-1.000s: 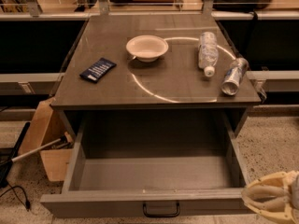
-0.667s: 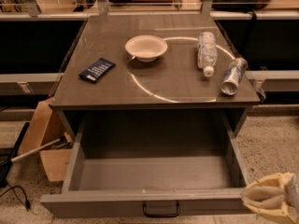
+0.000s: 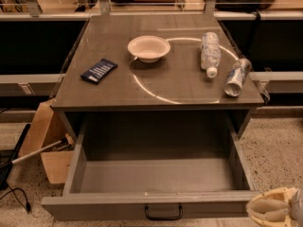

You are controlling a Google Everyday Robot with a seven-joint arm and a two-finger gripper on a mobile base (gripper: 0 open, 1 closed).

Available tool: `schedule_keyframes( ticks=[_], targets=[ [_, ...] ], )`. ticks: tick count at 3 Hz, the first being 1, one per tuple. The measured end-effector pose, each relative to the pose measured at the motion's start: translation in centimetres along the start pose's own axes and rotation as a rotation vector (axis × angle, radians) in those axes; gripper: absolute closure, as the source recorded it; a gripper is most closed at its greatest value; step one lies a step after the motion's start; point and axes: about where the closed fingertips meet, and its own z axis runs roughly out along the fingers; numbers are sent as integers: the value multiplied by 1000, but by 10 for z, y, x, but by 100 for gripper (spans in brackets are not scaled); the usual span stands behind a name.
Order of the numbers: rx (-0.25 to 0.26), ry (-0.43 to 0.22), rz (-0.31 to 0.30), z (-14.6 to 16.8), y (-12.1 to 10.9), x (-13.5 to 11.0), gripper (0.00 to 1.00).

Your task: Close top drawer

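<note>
The top drawer (image 3: pixel 156 176) is pulled far out of the grey cabinet. It is a deep grey box, and nothing shows inside it. Its flat grey front (image 3: pixel 94 208) runs along the bottom edge of the view, with a small black handle (image 3: pixel 163 213) at its centre. My gripper (image 3: pixel 274 209) shows as a pale cream shape at the bottom right corner, just right of the drawer front's right end and beside it.
On the cabinet top (image 3: pixel 161 84) lie a white bowl (image 3: pixel 148 48), a dark blue packet (image 3: pixel 98 70), a clear plastic bottle (image 3: pixel 210 54) and a can on its side (image 3: pixel 236 76). A cardboard box (image 3: pixel 45 145) and cables stand at the left on the speckled floor.
</note>
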Motion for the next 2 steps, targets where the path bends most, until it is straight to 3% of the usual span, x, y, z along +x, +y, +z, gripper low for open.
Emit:
schedule_keyframes(
  ticks=[2],
  targets=[
    [12,15,23,19,-4,10,100]
  ],
)
